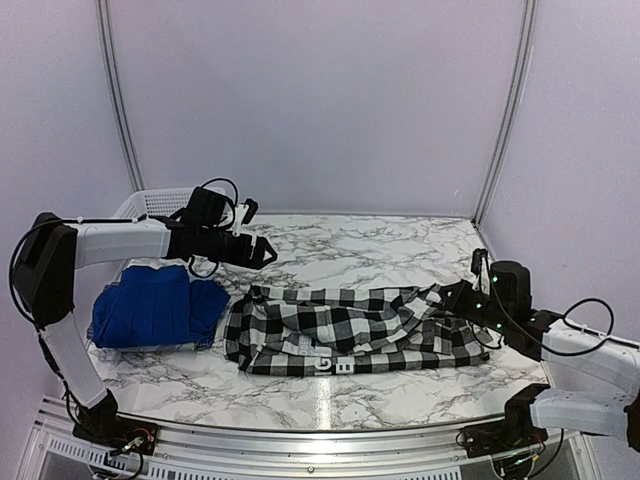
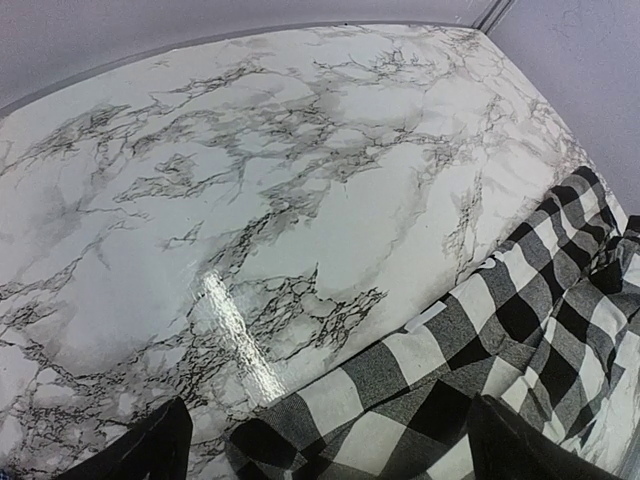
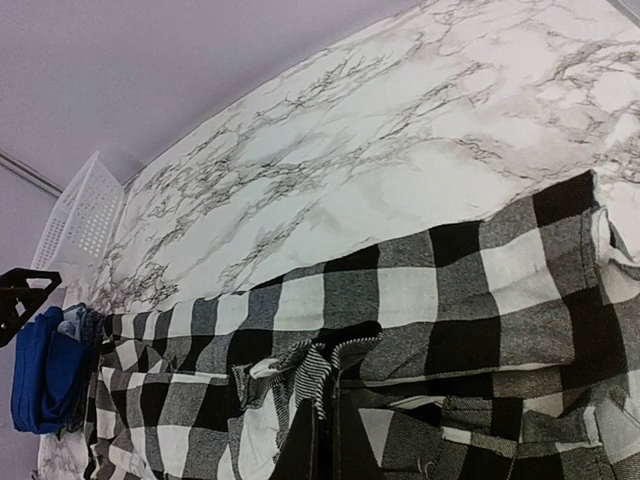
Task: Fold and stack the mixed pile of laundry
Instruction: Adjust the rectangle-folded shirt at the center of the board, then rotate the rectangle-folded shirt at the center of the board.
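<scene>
Right gripper is clenched on a bunched fold of the black-and-white buffalo-check flannel shirt, probably to pull it flat on the marble-patterned worktop. Left gripper hovers released above that shirt's far-left edge. Folded royal-blue shirt lies just left of it. White print on its near hem is unreadable

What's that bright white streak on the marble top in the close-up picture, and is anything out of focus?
Left wrist view: the streak is light reflecting off the glossy white marble-patterned table. Top external view: a similar shine sits near the front edge. Right wrist view: no glare; the black-and-white checked flannel shirt goes soft where it bunches nearest the lens.
</scene>
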Controlling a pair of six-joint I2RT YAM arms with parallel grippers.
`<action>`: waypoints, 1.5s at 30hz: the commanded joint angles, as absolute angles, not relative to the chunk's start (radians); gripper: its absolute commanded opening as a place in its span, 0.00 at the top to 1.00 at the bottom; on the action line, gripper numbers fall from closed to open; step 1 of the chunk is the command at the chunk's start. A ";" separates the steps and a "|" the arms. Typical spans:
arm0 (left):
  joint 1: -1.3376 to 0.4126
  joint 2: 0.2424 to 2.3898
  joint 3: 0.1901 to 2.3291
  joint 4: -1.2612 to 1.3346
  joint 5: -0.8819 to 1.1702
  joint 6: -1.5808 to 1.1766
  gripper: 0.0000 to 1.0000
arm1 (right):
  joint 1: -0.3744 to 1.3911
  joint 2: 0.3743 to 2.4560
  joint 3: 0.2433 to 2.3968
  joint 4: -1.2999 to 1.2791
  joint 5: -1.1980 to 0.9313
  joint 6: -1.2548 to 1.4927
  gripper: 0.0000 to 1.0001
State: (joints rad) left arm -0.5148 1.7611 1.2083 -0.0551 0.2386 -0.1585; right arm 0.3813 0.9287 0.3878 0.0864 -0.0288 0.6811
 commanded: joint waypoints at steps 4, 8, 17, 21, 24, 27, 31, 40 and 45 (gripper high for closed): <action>-0.511 1.730 1.161 -0.073 0.290 -0.206 0.01 | 0.366 0.889 0.367 -0.006 0.132 0.770 0.89; -0.507 1.682 1.129 -0.068 0.271 -0.263 0.01 | 0.363 0.835 0.413 -0.172 0.245 0.779 0.55; -0.607 1.579 1.070 -0.239 0.330 -0.215 0.01 | 0.342 0.948 0.647 -0.218 -0.035 0.433 0.10; -0.737 1.589 1.043 -0.331 0.339 -0.214 0.14 | 0.344 1.250 0.818 -0.319 -0.170 0.342 0.08; -0.814 1.600 1.021 -0.345 0.288 -0.239 0.27 | 0.344 1.409 0.916 -0.336 -0.273 0.271 0.10; -0.877 1.638 1.039 -0.383 0.214 -0.272 0.40 | 0.344 1.543 0.994 -0.391 -0.332 0.215 0.13; -0.924 1.741 1.085 -0.415 0.158 -0.340 0.49 | 0.339 1.647 1.028 -0.458 -0.372 0.154 0.15; -0.865 2.018 1.276 -0.549 -0.015 -0.388 0.60 | 0.321 1.667 0.872 -0.513 -0.375 0.156 0.18; -0.722 2.179 1.493 -0.583 -0.101 -0.350 0.60 | 0.370 1.531 0.772 -0.497 -0.467 0.290 0.21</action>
State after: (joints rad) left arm -0.8459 2.0186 1.3712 -0.4767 0.0296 -0.3729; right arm 0.3275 1.6123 0.8562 -0.4267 -0.3752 0.1776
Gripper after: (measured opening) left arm 0.393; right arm 0.793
